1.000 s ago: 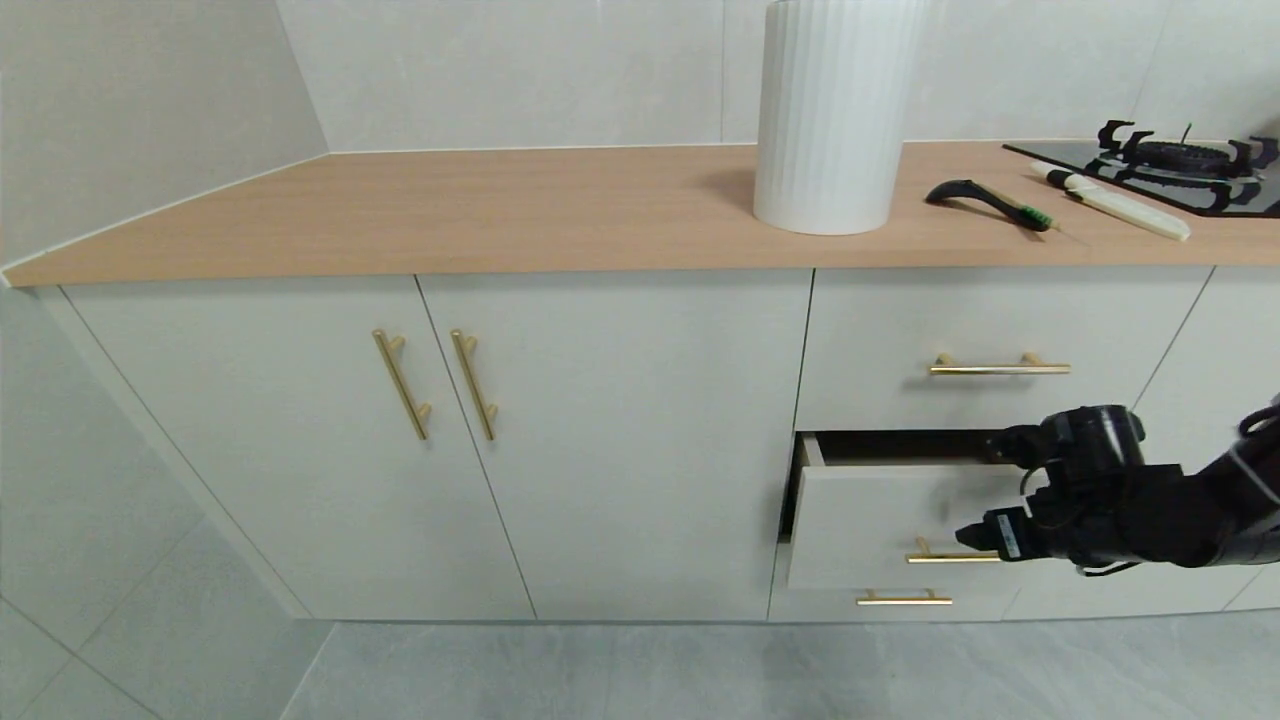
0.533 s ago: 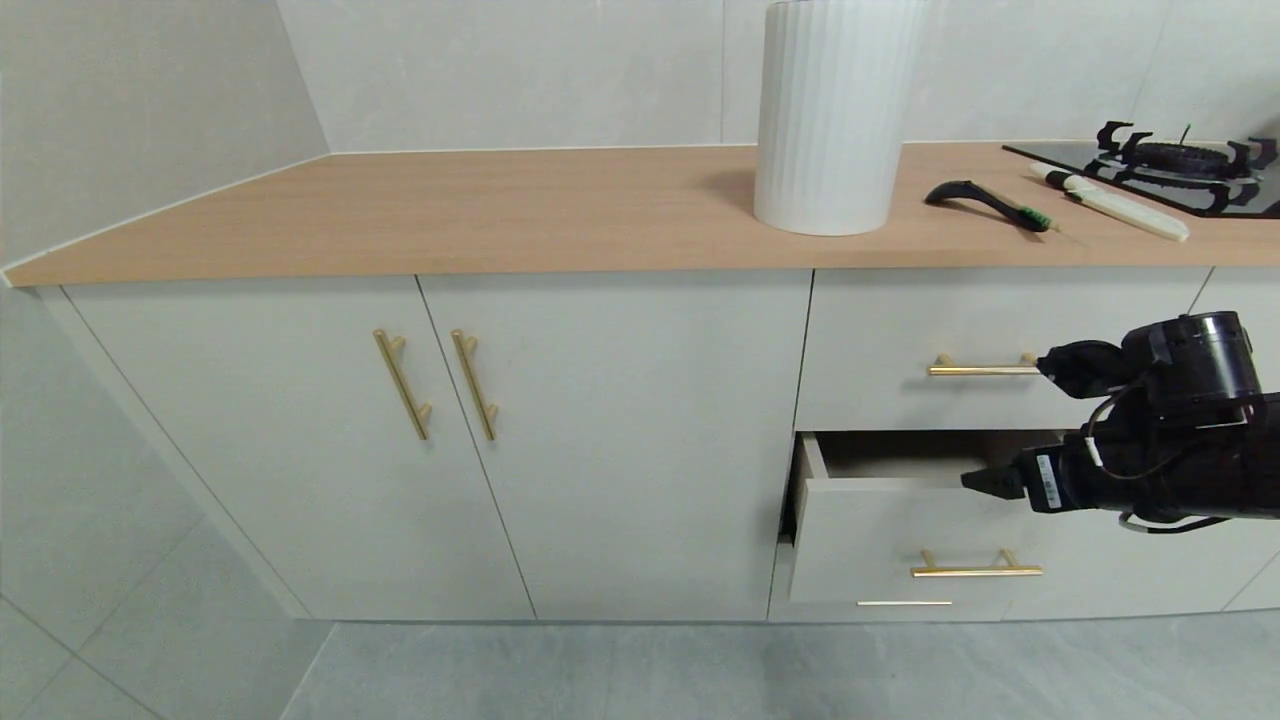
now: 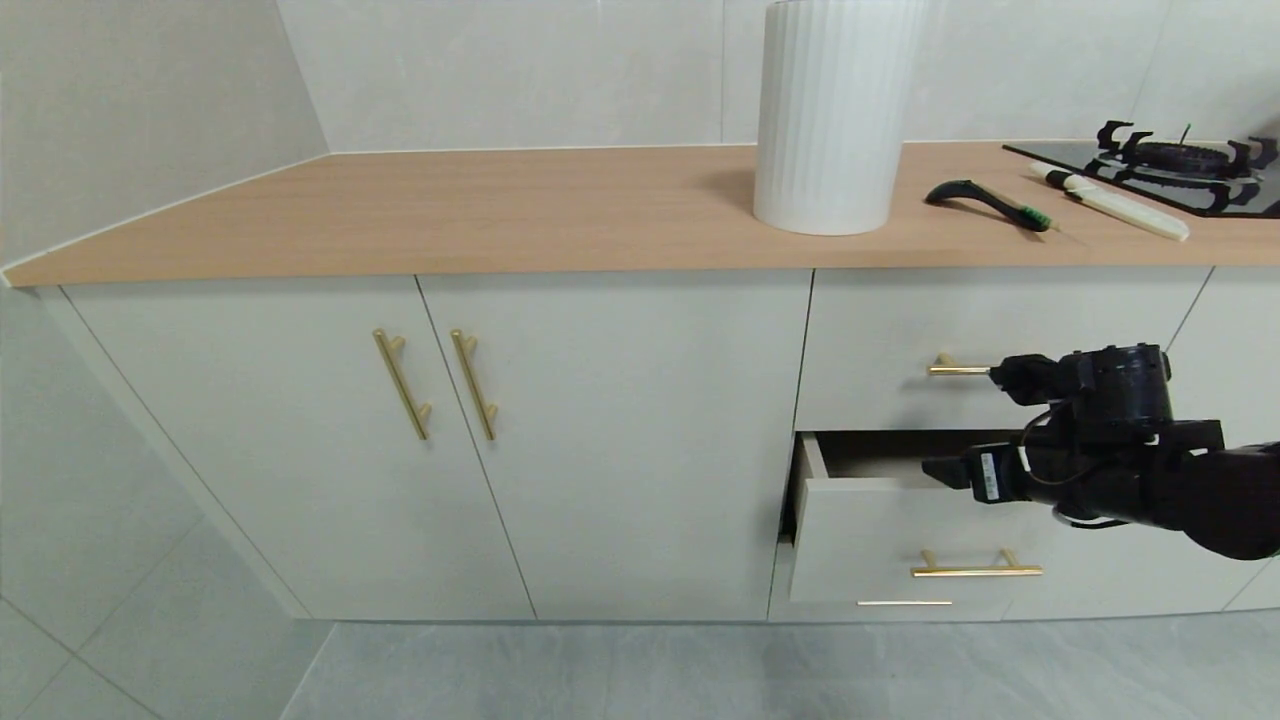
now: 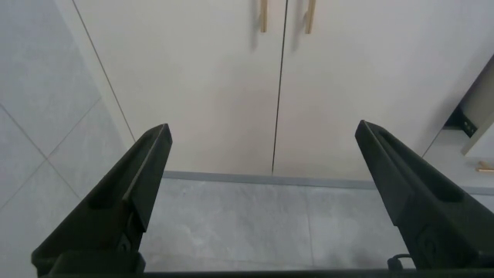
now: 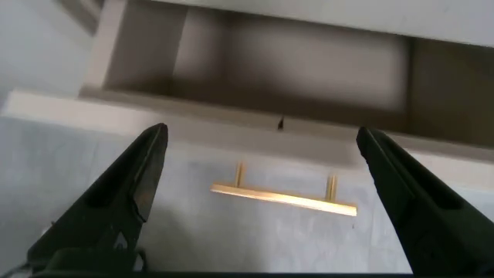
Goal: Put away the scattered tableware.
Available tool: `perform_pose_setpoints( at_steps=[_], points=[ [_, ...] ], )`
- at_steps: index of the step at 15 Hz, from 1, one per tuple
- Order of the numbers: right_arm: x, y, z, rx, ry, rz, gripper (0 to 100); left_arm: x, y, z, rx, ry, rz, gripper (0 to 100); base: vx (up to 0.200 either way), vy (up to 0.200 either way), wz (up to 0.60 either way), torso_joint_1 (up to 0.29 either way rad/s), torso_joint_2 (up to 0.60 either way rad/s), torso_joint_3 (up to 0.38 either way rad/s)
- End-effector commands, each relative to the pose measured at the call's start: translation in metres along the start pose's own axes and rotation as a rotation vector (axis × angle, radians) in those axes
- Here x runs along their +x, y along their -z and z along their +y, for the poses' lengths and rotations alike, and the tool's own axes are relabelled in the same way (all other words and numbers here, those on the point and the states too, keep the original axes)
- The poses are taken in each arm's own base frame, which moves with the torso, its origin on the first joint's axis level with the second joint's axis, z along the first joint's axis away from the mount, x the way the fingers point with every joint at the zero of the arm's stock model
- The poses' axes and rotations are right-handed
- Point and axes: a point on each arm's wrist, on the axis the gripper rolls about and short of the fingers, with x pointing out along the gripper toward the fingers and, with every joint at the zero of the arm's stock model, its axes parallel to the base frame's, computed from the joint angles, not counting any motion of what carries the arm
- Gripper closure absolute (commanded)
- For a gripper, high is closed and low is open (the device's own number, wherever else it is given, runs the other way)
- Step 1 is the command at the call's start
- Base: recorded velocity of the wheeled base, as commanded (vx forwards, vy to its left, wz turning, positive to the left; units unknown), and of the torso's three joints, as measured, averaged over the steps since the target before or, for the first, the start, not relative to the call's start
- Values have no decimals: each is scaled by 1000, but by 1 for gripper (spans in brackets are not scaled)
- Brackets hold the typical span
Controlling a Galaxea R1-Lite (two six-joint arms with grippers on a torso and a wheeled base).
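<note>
On the wooden counter at the right lie a black-handled utensil with a green end (image 3: 990, 203) and a long white utensil (image 3: 1110, 200). Below them the middle drawer (image 3: 880, 520) is pulled partly out, its inside (image 5: 293, 62) bare. My right gripper (image 3: 965, 418) hangs open just above the drawer front, with nothing between its fingers. In the right wrist view this gripper (image 5: 262, 193) looks down on the drawer's gold handle (image 5: 284, 198). My left gripper (image 4: 262, 193) is open and holds nothing, low in front of the double cabinet doors (image 4: 278, 77).
A tall white ribbed cylinder (image 3: 830, 115) stands on the counter left of the utensils. A black gas hob (image 3: 1190, 165) sits at the far right. A shut drawer with a gold handle (image 3: 955, 369) is above the pulled-out one. Grey tiled floor (image 3: 600, 670) lies below.
My right gripper rose from beside the drawer handle to above the drawer front, then shifted a little left. The drawer came out slightly farther.
</note>
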Motion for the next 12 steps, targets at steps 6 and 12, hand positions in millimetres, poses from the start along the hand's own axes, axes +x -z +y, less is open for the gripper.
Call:
perform_pose_setpoints(
  at_steps=[6,12],
  points=[
    [31,24,-1,-4,42,-13,0,0,0,0,0,-1,0,0,0,0,0,0,0,0],
    [24,21,-3,-2,50,-25,0,0,0,0,0,-1,0,0,0,0,0,0,0,0]
  ],
)
